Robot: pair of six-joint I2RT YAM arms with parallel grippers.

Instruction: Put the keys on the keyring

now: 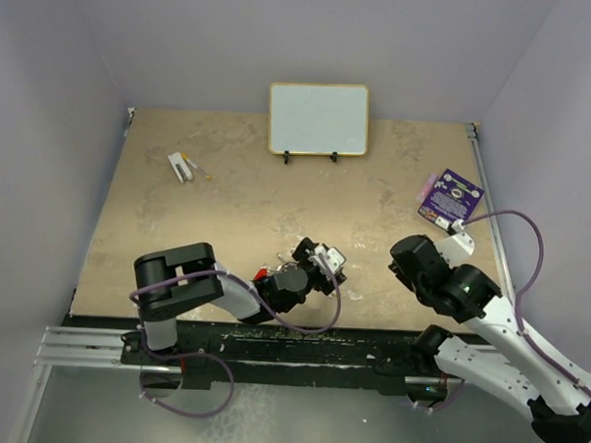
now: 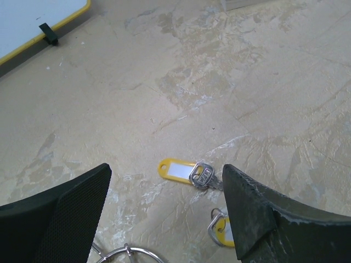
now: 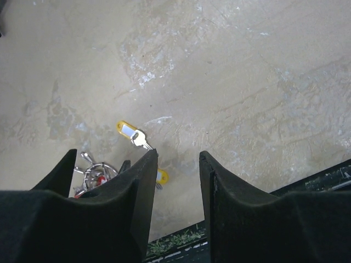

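Note:
A silver key with a yellow tag (image 2: pixel 184 171) lies flat on the table just beyond my left gripper (image 2: pixel 165 178). That gripper is open and hovers low, with nothing between its fingers. Its right finger (image 2: pixel 274 219) half hides a second yellow-tagged key (image 2: pixel 219 230). The keyring (image 2: pixel 129 254), a thin silver loop, shows at the bottom edge. In the right wrist view the keyring (image 3: pixel 94 171) carries a red-tagged key and lies left of both yellow keys (image 3: pixel 131 135). My right gripper (image 3: pixel 177 155) is open and empty, higher up and to the right.
A yellow-framed whiteboard (image 1: pixel 319 119) stands at the back centre. A purple card (image 1: pixel 450 197) lies at the right and a small white object (image 1: pixel 180 165) at the back left. The table's black front rail (image 1: pixel 300 344) runs close in front of the keys.

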